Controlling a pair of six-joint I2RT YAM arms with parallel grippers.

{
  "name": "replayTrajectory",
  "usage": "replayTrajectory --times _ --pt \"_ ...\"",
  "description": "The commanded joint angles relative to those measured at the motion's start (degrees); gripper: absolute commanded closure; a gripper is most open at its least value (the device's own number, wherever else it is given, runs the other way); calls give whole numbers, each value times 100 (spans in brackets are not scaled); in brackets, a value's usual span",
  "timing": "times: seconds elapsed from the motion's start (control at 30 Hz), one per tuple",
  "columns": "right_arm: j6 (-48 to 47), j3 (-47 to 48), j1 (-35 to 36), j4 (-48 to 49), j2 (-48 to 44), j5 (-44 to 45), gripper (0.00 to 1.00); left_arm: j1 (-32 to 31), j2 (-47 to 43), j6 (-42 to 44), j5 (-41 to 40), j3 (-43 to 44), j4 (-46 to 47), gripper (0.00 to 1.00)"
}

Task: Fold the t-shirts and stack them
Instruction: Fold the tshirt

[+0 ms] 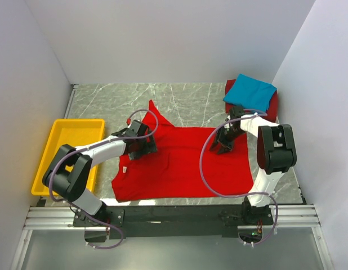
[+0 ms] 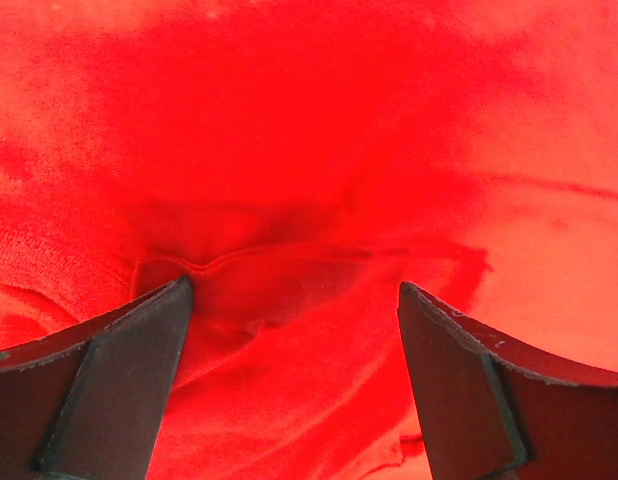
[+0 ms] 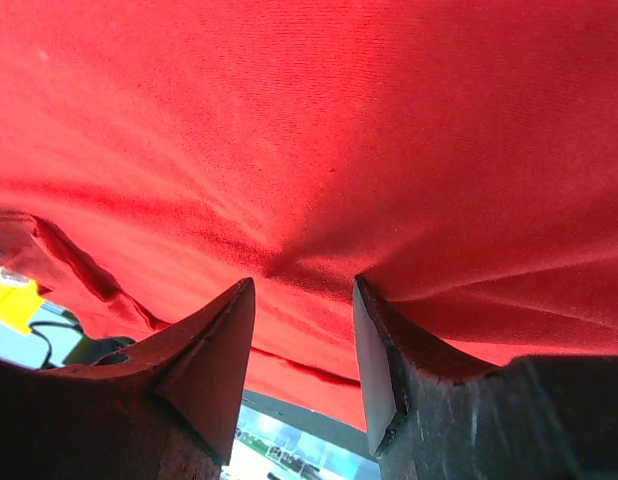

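A bright red t-shirt (image 1: pixel 185 166) lies spread flat mid-table, one sleeve pointing to the back, a small white label (image 1: pixel 123 167) at its left edge. My left gripper (image 1: pixel 141 145) rests on the shirt's upper left part. In the left wrist view this gripper (image 2: pixel 294 290) stands wide open, with a raised fold of red cloth (image 2: pixel 309 120) between its fingers. My right gripper (image 1: pixel 222 145) is at the shirt's upper right edge. Its tips (image 3: pixel 303 282) are parted and press into puckered red cloth (image 3: pixel 339 120). A folded turquoise-blue t-shirt (image 1: pixel 250 93) lies on a darker red one (image 1: pixel 273 104) at the back right.
A yellow plastic tray (image 1: pixel 50 146) stands at the left, beside the left arm. White walls close in the marble table on three sides. The arms' mounting rail (image 1: pixel 174 214) runs along the near edge.
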Motion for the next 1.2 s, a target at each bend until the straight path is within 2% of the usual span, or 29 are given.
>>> replayTrajectory --times 0.0,0.2,0.43,0.6,0.8,1.17 --pt "-81 -305 36 -101 -8 504 48 -21 -129 -237 -415 -193 -874 9" --pt "-116 -104 36 -154 97 522 48 -21 28 -53 -460 52 -848 8" --pt "-230 652 28 -391 167 399 48 -21 117 237 -442 676 -918 7" --pt "-300 1573 10 -716 290 407 48 -21 205 571 -600 1906 -1489 6" --pt "-362 2374 -156 -919 466 1136 48 154 573 844 -496 2909 -1472 3" --pt "-99 2551 -1070 92 281 2130 50 971 1601 792 427 4253 -1208 5"
